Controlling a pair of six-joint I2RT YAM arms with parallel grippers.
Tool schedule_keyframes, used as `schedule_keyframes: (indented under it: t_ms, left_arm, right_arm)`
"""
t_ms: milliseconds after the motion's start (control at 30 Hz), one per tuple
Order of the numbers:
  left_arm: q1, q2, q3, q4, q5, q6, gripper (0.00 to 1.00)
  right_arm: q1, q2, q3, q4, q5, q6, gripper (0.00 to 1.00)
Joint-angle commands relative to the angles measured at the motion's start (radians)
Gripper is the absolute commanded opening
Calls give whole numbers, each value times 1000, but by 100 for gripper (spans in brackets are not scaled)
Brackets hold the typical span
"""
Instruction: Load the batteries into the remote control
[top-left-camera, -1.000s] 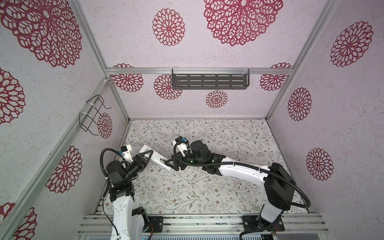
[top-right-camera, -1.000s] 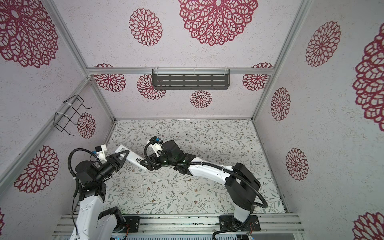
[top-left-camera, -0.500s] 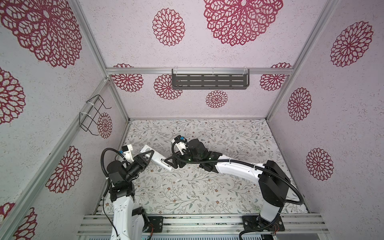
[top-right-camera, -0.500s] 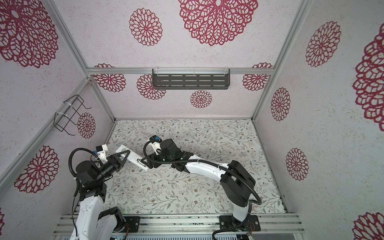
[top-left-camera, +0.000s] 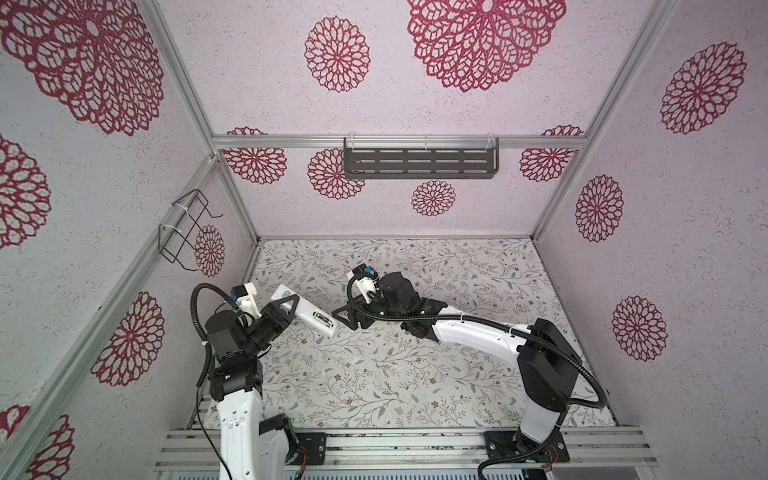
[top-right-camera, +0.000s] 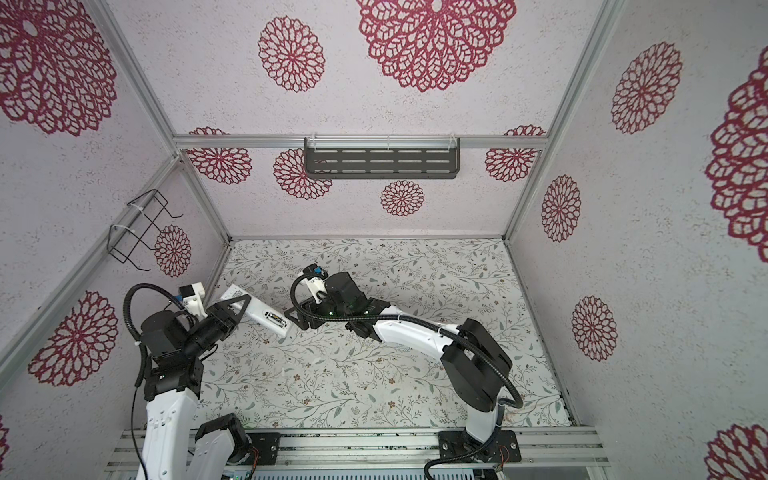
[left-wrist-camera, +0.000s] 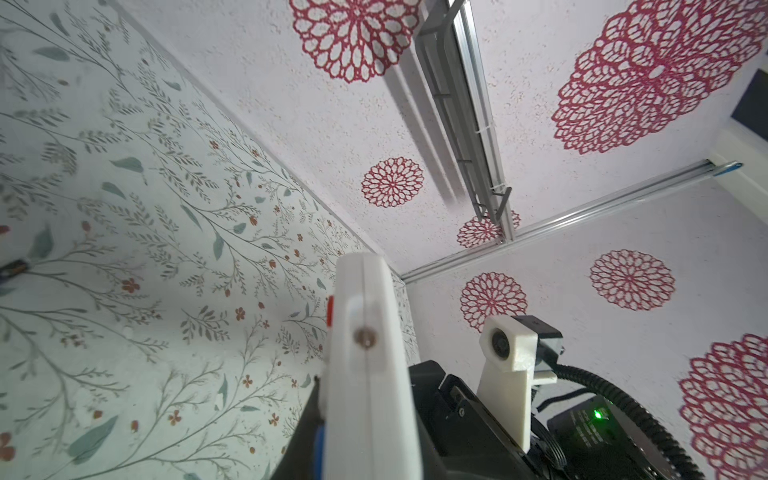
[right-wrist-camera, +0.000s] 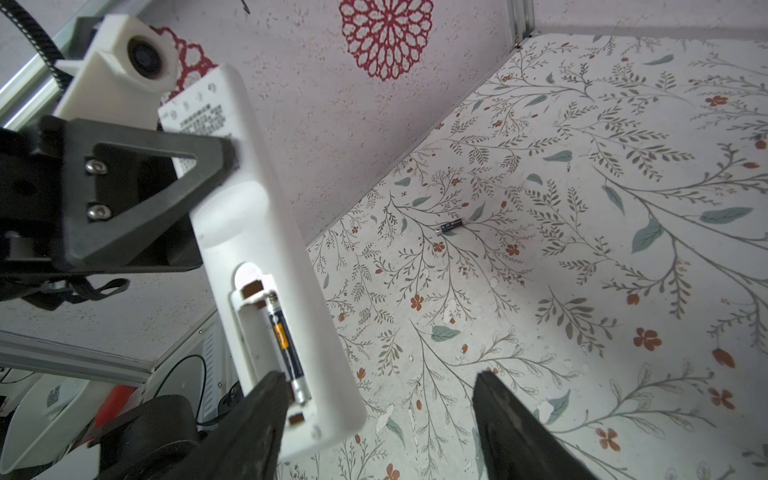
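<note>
White remote control (right-wrist-camera: 266, 216), one battery (right-wrist-camera: 284, 336) seated.
Left gripper (top-left-camera: 290, 308) clamps it; right gripper (right-wrist-camera: 376, 380) gapes empty alongside; loose battery (right-wrist-camera: 449, 228) on floral mat (right-wrist-camera: 582, 208).

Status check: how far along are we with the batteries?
Done: one battery lies in the open compartment of the remote control. In hand: the left gripper clamps the remote; the right gripper is open beside its end. Left: the second battery lies on the table, not yet loaded.
</note>
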Motion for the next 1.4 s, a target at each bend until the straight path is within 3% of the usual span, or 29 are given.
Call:
schedule_keyframes:
  t_ms: [0,267,467,633,800,900,1033,1167,1367]
  left_arm:
    - [20,-3,56,-204,-139,162,11]
    - [45,-1,197,-417,-438,340,11]
    - [53,-3,232,-475,-555,404,11]
    - [59,-8,247,-508,-659,415,11]
    - [68,-15,252,-528,-706,416,11]
    - [70,-18,254,-533,-727,416,11]
    - [71,-3,255,-519,-710,412,11]
    - [74,-1,253,-507,-683,412,11]
    - [75,-11,239,-474,-628,406,12]
  right_arm:
    - [-20,-11,29,51,-37,15,74]
    - [-43,201,196,-15,-100,38,74]
    - [-38,372,368,-72,-131,33,73]
    - [-20,539,597,-226,-121,-13,73]
    - [-9,659,755,-253,-124,3,73]
    - [-7,686,767,-194,-144,19,73]
    - [-6,707,774,-114,-165,2,75]
    - [-17,815,880,-41,-261,21,79]
    - [-19,891,986,0,-272,22,86]
